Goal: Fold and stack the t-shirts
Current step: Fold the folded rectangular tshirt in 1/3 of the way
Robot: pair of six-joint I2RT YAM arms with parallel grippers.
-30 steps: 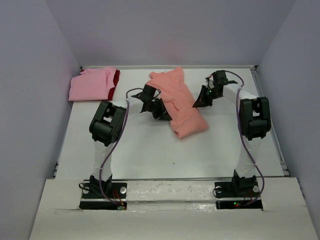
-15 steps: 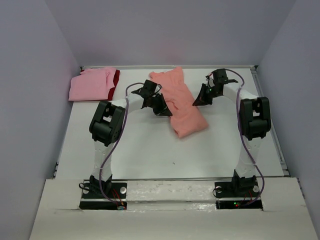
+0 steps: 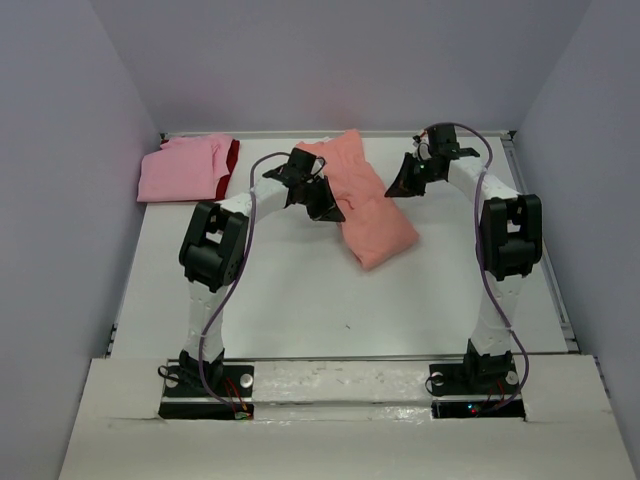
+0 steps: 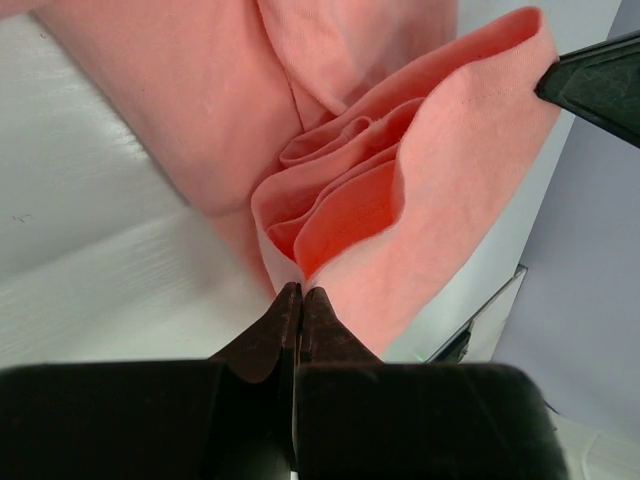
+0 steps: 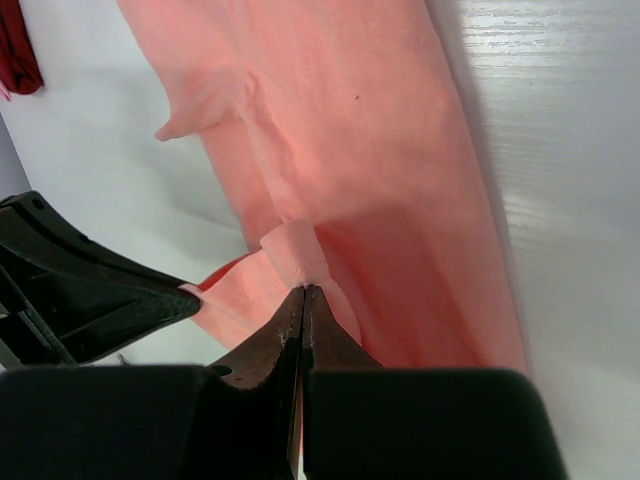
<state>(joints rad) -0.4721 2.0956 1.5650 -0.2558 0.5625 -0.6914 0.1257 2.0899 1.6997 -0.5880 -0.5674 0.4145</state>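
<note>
Sitting far left: pink t-shirt (image 3: 180, 172), folded, on the dark red t-shirt (image 3: 233, 158), back corner of the table (image 3: 300, 290)
left gripper (image 4: 300, 293): clamped tight on the salmon t-shirt (image 3: 375, 215), its bunched left edge
salmon t-shirt: slanted, mid-table toward the back
right gripper (image 5: 304, 290): pinching its right edge

Right gripper (image 5: 303, 292) jaws pressed together, pinching a small raised fold of the salmon-orange t-shirt (image 5: 350, 130). Shirt runs from 12 o'clock down to 5 o'clock across the white table (image 5: 570, 150). Left gripper (image 5: 188, 296) enters at 9 o'clock, tip on the shirt's edge, probably gripping it. Sliver of dark red t-shirt (image 5: 15, 50) at 10 o'clock.
</note>
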